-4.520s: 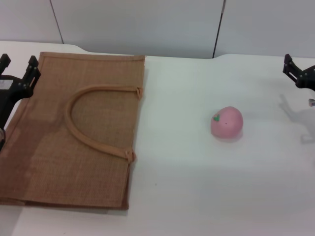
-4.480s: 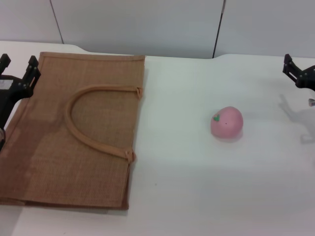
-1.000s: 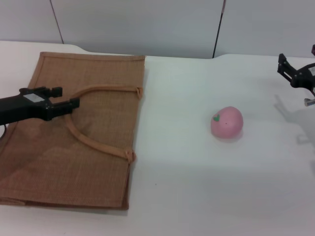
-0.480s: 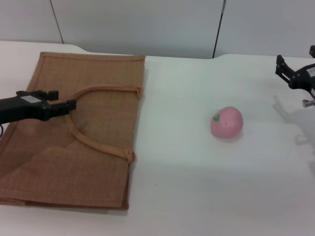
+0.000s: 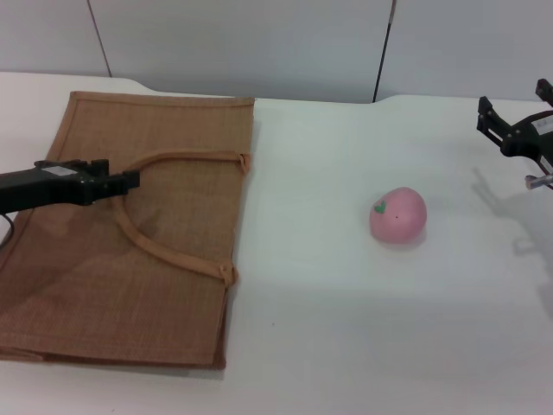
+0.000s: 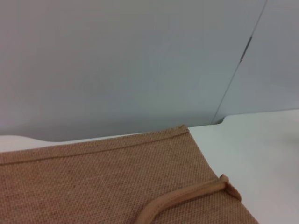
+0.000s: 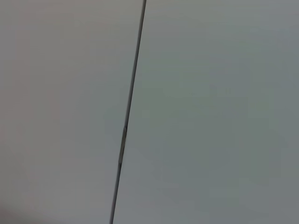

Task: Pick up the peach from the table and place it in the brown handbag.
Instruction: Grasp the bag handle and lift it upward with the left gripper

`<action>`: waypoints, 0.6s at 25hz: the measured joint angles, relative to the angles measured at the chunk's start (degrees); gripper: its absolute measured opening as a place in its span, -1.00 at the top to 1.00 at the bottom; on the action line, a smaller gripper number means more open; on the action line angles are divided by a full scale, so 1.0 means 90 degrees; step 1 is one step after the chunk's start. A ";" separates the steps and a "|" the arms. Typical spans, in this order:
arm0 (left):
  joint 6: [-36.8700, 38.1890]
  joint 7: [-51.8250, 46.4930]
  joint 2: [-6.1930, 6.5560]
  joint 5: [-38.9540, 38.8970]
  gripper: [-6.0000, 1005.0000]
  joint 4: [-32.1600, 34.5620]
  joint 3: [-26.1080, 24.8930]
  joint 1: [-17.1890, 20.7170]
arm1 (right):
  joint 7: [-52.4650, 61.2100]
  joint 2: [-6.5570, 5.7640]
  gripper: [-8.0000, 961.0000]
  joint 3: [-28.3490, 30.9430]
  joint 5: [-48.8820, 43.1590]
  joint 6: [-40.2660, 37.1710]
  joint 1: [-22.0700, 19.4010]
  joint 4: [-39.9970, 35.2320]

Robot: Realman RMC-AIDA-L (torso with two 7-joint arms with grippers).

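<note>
The pink peach (image 5: 398,215) sits on the white table (image 5: 346,328), right of centre, with nothing touching it. To its left the brown handbag (image 5: 104,277) lies flat, its loop handle (image 5: 177,252) resting on top. My left gripper (image 5: 130,181) reaches in low from the left, and its tip is at the handle's curved top. The left wrist view shows the handbag's weave (image 6: 84,182) and a handle end (image 6: 187,196). My right gripper (image 5: 513,102) hangs open above the table's far right, well apart from the peach. The right wrist view shows only wall.
A grey panelled wall (image 5: 259,43) runs behind the table's far edge. Bare tabletop lies between the handbag and the peach, and also in front of the peach.
Since 4.5 s ago my left gripper swung from the handbag's far left corner to its handle. My right gripper drifted a little left. The peach stayed put.
</note>
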 joint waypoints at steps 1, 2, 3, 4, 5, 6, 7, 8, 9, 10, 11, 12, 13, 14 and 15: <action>0.0000 -0.0046 0.0002 0.0000 -0.24 0.0000 0.0000 0.0000 | 0.0000 0.0004 -0.82 -0.0001 0.0000 0.0000 0.0003 0.0000; 0.0000 -0.0086 0.0002 0.0000 -0.23 0.0000 0.0000 -0.0001 | 0.0000 0.0004 -0.82 -0.0001 0.0000 0.0000 0.0003 0.0000; 0.0000 -0.0106 0.0002 0.0000 -0.23 0.0005 0.0000 -0.0001 | 0.0000 0.0007 -0.82 -0.0001 0.0000 0.0000 0.0005 0.0000; 0.0000 -0.0119 0.0002 0.0000 -0.23 0.0009 0.0001 -0.0001 | 0.0000 0.0008 -0.82 0.0000 0.0001 0.0000 0.0007 0.0000; 0.0000 -0.0118 0.0003 0.0001 -0.23 0.0015 0.0003 0.0000 | 0.0000 0.0008 -0.82 -0.0001 0.0004 0.0000 0.0009 -0.0002; 0.0000 -0.0086 0.0009 0.0018 -0.23 0.0022 0.0005 0.0006 | 0.0000 0.0007 -0.82 -0.0001 0.0008 0.0000 0.0009 -0.0009; 0.0000 -0.0053 0.0014 0.0046 -0.23 0.0026 0.0008 0.0008 | 0.0000 0.0005 -0.81 -0.0001 0.0012 0.0000 0.0004 -0.0023; 0.0000 -0.0011 0.0015 0.0089 -0.23 0.0032 0.0010 0.0009 | 0.0000 0.0002 -0.81 -0.0001 0.0013 0.0000 -0.0006 -0.0038; -0.0001 0.0045 0.0016 0.0150 -0.23 0.0054 0.0013 0.0008 | 0.0000 0.0000 -0.81 -0.0001 0.0012 0.0000 -0.0020 -0.0052; 0.0000 0.0102 0.0016 0.0208 -0.22 0.0086 0.0013 0.0008 | 0.0000 -0.0001 -0.81 -0.0001 0.0010 0.0000 -0.0029 -0.0060; -0.0001 0.0185 0.0012 0.0248 -0.22 0.0135 0.0013 0.0008 | 0.0000 0.0000 -0.81 -0.0001 0.0008 0.0000 -0.0034 -0.0064; 0.0000 0.0254 0.0007 0.0278 -0.22 0.0168 0.0013 0.0009 | 0.0000 0.0000 -0.81 -0.0001 0.0007 0.0000 -0.0033 -0.0065; 0.0000 0.0344 -0.0005 0.0312 -0.22 0.0203 0.0013 0.0015 | 0.0000 -0.0001 -0.81 -0.0001 0.0006 0.0000 -0.0024 -0.0067; 0.0008 0.0447 -0.0008 0.0352 -0.22 0.0219 0.0013 0.0016 | 0.0000 -0.0001 -0.81 -0.0001 0.0005 0.0000 -0.0021 -0.0068; 0.0022 0.0549 -0.0009 0.0385 -0.22 0.0226 0.0013 0.0017 | 0.0000 -0.0001 -0.81 -0.0001 0.0005 0.0000 -0.0020 -0.0068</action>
